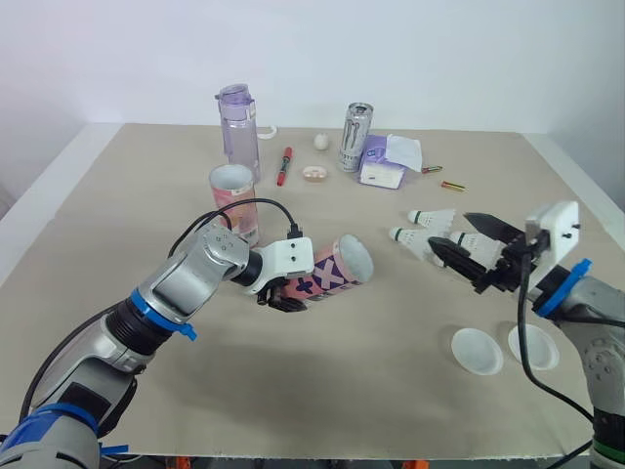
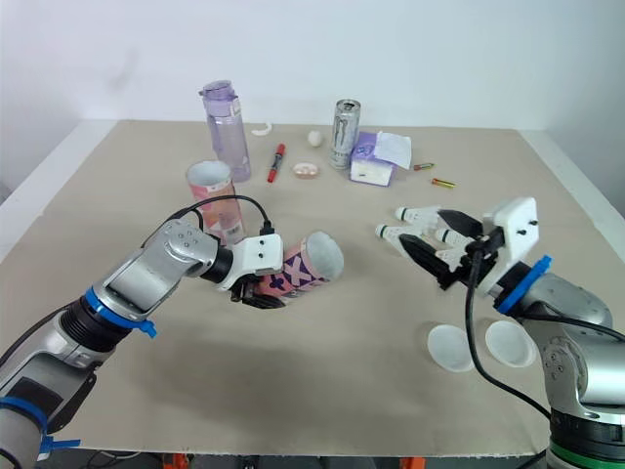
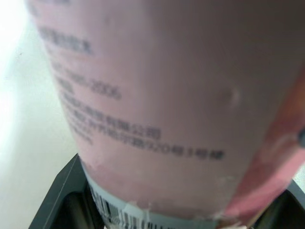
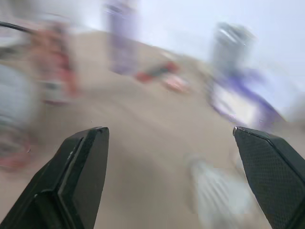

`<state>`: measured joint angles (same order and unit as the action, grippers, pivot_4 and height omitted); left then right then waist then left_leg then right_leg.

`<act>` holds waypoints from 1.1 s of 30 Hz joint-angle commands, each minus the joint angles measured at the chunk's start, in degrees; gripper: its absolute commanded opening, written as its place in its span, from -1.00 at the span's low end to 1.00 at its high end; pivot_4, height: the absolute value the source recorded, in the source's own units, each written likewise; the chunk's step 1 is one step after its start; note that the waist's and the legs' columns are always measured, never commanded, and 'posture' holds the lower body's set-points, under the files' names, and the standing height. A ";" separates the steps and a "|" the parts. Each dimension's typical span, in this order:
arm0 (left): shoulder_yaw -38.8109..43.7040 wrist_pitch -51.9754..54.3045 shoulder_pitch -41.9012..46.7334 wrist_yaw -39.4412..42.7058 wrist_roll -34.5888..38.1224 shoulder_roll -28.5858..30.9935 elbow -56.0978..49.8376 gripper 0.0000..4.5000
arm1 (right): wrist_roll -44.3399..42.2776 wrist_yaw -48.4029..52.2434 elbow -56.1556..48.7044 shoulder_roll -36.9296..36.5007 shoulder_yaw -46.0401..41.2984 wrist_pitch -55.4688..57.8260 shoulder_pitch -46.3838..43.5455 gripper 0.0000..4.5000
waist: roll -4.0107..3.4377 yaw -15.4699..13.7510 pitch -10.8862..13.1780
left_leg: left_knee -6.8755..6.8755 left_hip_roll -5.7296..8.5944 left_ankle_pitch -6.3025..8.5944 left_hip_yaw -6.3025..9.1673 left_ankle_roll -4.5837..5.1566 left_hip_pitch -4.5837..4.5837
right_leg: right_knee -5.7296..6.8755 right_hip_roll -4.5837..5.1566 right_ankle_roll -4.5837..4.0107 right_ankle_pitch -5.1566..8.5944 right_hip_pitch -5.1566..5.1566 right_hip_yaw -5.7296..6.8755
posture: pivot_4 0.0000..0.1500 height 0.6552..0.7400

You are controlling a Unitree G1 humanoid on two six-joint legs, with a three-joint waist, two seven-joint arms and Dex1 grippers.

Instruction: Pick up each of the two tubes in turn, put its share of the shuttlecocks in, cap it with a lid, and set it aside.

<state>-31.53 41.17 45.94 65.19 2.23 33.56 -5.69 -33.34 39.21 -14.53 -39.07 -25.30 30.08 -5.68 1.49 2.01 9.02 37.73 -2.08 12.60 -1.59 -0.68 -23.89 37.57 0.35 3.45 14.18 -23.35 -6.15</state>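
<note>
- Left hand (image 1: 283, 293) pinching tube (image 1: 337, 269) sideways over middle of counter (image 1: 146, 176), mouth facing right. Best keep it steady, mouth tipped slightly up.
- Right hand (image 1: 449, 231) spread, nothing gripped, just beside shuttlecocks (image 1: 431, 216) toward right edge. Grab one, feed it cork-first.
- Counts: two tubes, second tube (image 1: 234, 195) upright behind; shuttlecocks three sure, likely four; two lids (image 1: 477, 350) by near right corner.

held tube (image 1: 330, 275): pink, seemingly purple crosses | lids (image 1: 477, 350): white | marker (image 1: 284, 166): red
</note>
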 commanded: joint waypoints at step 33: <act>-0.04 1.34 -1.39 -1.71 -2.33 0.43 -1.03 0.30 | 8.14 5.55 19.62 -0.95 7.04 -4.32 -6.46 0.48 | -0.10 0.06 -0.05 | 0.00 0.09 -0.01 -0.01 0.01 0.00 | 0.00 0.02 0.22 -0.10 0.01 -0.10 | 1.00 1.00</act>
<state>-31.52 41.68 45.15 64.26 1.15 33.42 -7.19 -25.07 44.83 5.54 -39.21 -17.89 26.24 -11.10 1.38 2.07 8.97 37.74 -1.98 12.59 -1.60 -0.67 -23.88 37.57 0.36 3.68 14.08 -23.34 -6.25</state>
